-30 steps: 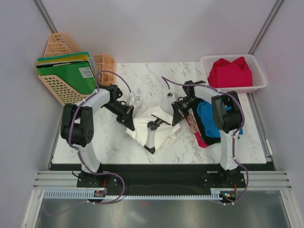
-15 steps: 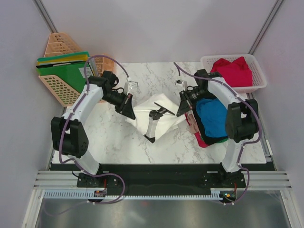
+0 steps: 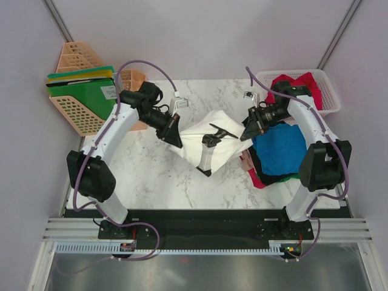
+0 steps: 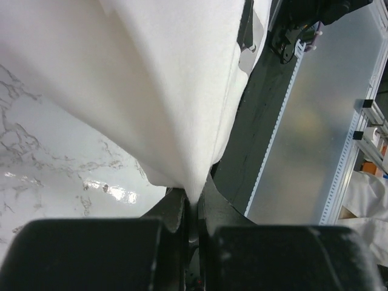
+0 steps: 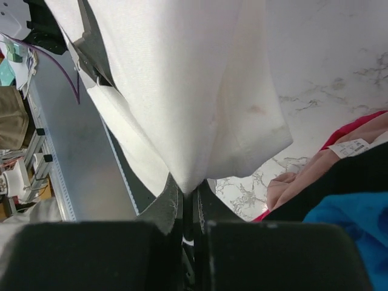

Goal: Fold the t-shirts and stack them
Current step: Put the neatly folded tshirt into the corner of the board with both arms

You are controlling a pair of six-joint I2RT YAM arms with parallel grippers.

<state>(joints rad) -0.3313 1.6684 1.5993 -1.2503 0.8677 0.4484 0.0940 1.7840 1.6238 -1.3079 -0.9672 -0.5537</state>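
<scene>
Your left gripper point(image 3: 177, 134) is clamped tight on the white t-shirt point(image 3: 203, 138) at its left edge; it hangs stretched over the worktop's point(image 3: 151, 176) middle, and your right gripper point(image 3: 247, 130) pinches its right edge, just beside the blue t-shirt point(image 3: 280, 148) near the worktop's right edge

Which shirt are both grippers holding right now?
The white t-shirt, stretched between the left gripper and right gripper mid-table. The blue t-shirt lies on the pile to the right; the red t-shirt sits in the basket.

white t-shirt point(image 3: 194, 138) | blue t-shirt point(image 3: 282, 149) | red t-shirt point(image 3: 301, 92) | table point(image 3: 151, 177): white-grey marble | folders point(image 3: 82, 100): green
</scene>
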